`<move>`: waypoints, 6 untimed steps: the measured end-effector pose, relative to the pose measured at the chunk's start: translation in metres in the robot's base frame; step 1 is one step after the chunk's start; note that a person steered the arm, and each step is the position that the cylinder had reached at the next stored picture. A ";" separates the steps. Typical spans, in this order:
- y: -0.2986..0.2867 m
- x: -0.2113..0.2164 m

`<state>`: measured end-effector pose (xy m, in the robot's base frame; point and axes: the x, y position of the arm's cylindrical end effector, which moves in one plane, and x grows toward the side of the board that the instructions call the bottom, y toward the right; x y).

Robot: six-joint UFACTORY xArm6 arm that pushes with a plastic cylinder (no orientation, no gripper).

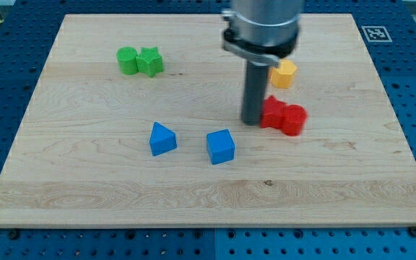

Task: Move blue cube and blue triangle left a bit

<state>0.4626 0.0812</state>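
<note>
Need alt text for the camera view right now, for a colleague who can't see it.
My tip rests on the wooden board, touching the red blocks' left side, up and right of the blue cube and blue triangle. A yellow block sits behind the rod; two green blocks sit at the view's upper left.

The blue cube [220, 146] sits on the wooden surface [121, 195] a little below the middle, turned slightly so one corner faces the view's bottom. The blue triangle [162, 139] lies just to its left, apart from it with a narrow strip of wood between them, its sloped face rising to a ridge at the top. Both rest flat, at nearly the same level.
</note>
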 end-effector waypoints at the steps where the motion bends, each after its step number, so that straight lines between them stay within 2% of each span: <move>1: 0.037 0.001; 3: 0.010 0.052; 4: -0.007 0.061; 6: -0.079 0.061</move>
